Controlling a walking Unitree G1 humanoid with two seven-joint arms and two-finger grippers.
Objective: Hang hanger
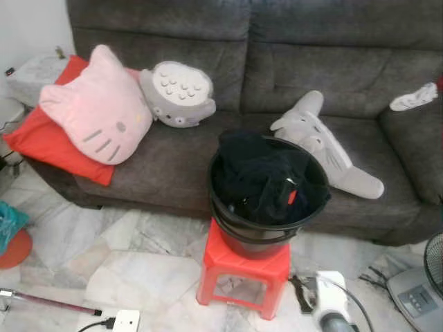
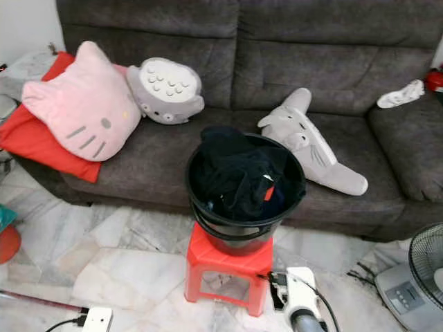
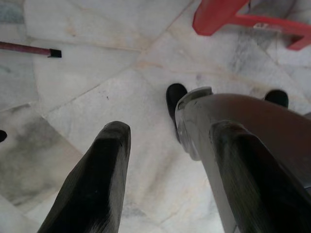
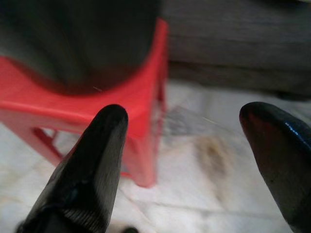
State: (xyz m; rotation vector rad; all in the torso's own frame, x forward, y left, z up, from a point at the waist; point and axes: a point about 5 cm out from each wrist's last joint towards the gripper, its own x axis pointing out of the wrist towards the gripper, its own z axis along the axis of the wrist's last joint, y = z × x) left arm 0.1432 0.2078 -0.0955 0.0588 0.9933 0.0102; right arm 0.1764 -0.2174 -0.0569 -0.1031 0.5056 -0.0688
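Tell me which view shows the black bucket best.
Right eye view: the black bucket sits whole and centred on the red stool, dark clothes inside. The left eye view shows it much the same. The right wrist view catches a blurred dark underside above the stool.

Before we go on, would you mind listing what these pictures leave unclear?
- Hanger: cannot be picked out; the dark clothes heaped in the black bucket may cover it.
- Fan: cut off by the right eye view's edge.
- Red stool: blurred in the right wrist view, beyond the open right claw.
- Floor: partly hidden in the left wrist view by the open left claw.
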